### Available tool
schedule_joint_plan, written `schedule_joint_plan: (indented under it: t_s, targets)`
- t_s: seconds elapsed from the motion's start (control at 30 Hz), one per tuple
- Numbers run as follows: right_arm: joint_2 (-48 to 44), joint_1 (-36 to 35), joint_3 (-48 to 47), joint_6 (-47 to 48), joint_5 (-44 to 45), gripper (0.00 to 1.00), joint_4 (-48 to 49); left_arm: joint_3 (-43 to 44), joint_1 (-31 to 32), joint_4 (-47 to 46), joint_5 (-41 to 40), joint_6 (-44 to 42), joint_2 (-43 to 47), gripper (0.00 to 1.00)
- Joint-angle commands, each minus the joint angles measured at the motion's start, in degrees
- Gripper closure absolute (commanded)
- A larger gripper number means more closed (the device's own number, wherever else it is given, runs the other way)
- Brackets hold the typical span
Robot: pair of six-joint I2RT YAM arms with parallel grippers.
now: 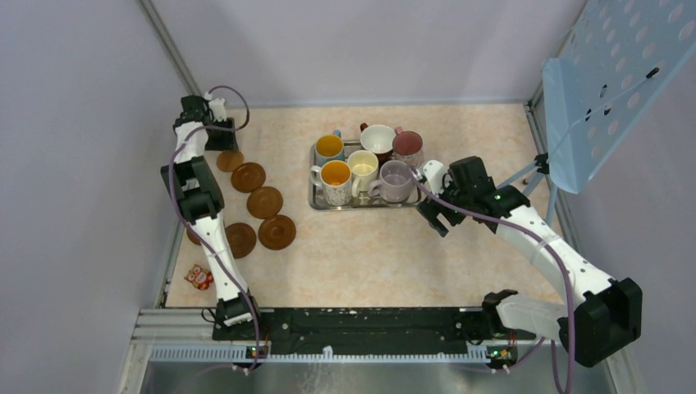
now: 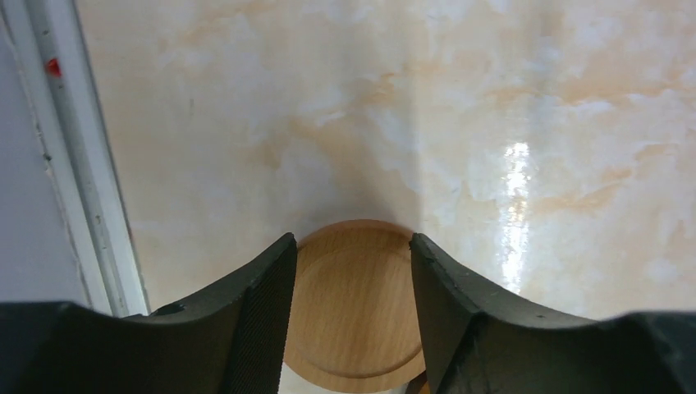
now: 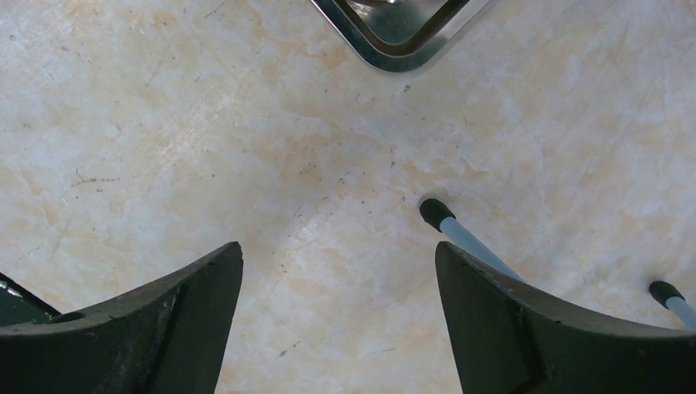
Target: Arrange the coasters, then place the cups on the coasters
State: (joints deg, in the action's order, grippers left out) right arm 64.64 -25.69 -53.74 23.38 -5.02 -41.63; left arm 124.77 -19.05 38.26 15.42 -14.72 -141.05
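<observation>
Several brown coasters lie in a loose line at the table's left: [image 1: 248,176], [image 1: 264,202], [image 1: 277,232], [image 1: 240,240]. My left gripper [image 1: 219,139] hovers at the far left over the rearmost coaster [image 1: 230,161]. In the left wrist view that coaster [image 2: 353,304] lies flat on the table below the left gripper [image 2: 351,240], whose jaws stand apart and hold nothing. The cups stand together on the tray: blue [image 1: 329,148], red [image 1: 377,138], maroon-pink [image 1: 408,146], white patterned [image 1: 335,180], cream [image 1: 362,168], lilac [image 1: 395,180]. My right gripper [image 1: 435,215] [image 3: 338,248] hangs wide open over bare table right of the tray.
The steel tray [image 1: 313,198] sits mid-table, and its corner [image 3: 400,51] shows in the right wrist view. A perforated blue panel [image 1: 607,74] leans at the right on thin legs [image 3: 464,236]. A small red owl figure lies near the left front. A metal rail [image 2: 86,189] borders the left edge.
</observation>
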Motion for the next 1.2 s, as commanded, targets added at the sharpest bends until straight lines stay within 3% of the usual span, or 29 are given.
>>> schedule_joint_plan:
  t_s: [0.0, 0.2, 0.4, 0.73, 1.17]
  targets:
    - [-0.3, 0.17, -2.1, -0.79, -1.17, 0.14, 1.11, 1.17, -0.11, 2.08, 4.87, 0.53, 5.88, 0.39]
    - [-0.93, 0.2, -1.27, -1.22, -1.92, 0.14, 2.03, -7.53, -0.11, 4.85, 5.23, -3.35, 15.81, 0.35]
    - [-1.75, 0.2, -0.59, -1.13, -1.98, 0.14, 2.41, -14.33, -0.11, 9.7, 4.04, -6.9, 19.85, 0.4]
    - [-1.89, 0.2, -0.22, -1.4, -2.4, 0.14, 2.53, -17.06, 0.64, 12.54, 2.39, -9.12, 17.63, 0.54]
    - [-0.66, 0.2, -1.18, -1.32, -2.11, 0.14, 2.18, -19.35, 2.34, 12.62, -4.73, -9.58, 14.46, 0.53]
